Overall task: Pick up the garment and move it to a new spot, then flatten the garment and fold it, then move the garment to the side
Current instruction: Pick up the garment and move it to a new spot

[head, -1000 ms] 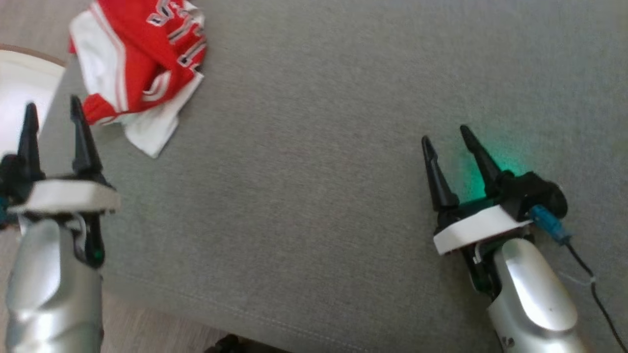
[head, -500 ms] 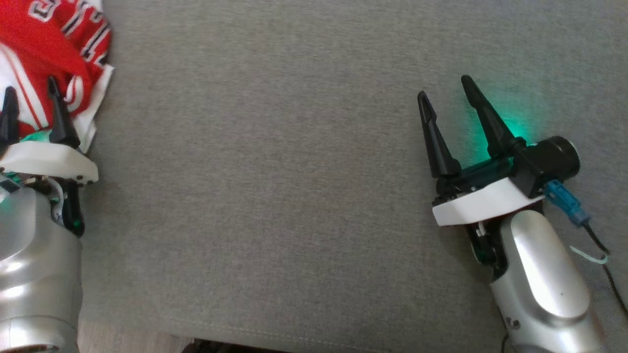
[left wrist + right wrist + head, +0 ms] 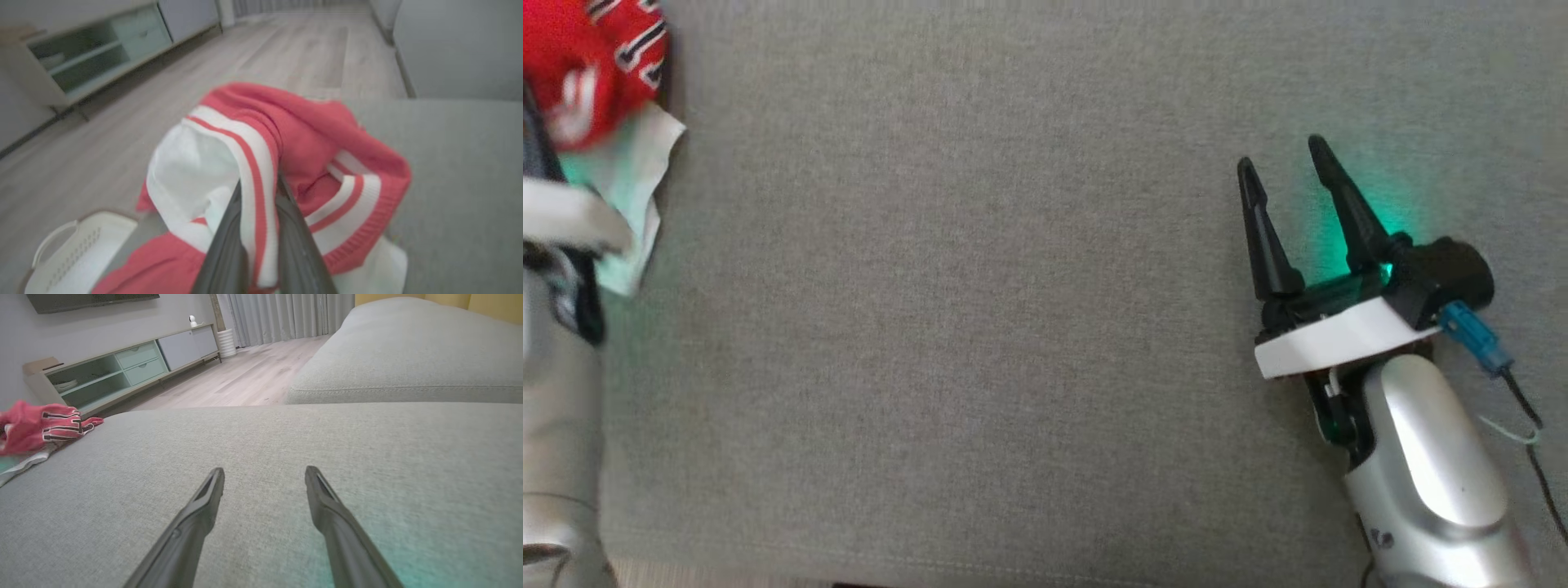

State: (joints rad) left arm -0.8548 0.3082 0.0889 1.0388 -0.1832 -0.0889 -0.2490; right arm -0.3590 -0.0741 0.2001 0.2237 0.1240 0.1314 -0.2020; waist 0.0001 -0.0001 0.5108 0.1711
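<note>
One step is just beginning: left claw (image 3: 259, 181) is clamping on the red shorts (image 3: 580, 65), bunched at upper left on the sofa (image 3: 1013, 327); right claw (image 3: 1282, 155) is idling, spread apart. Moving, flattening, folding are all pending.

Left fingers (image 3: 229, 249) seemingly clamped; right fingers (image 3: 192, 522) spread.

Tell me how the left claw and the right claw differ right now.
The left claw is shut on a striped fold of the garment; the right claw stands open and empty. The left claw sits at the grey cushion's edge, the right claw over a bare stretch of it. Both have two long dark fingers.
</note>
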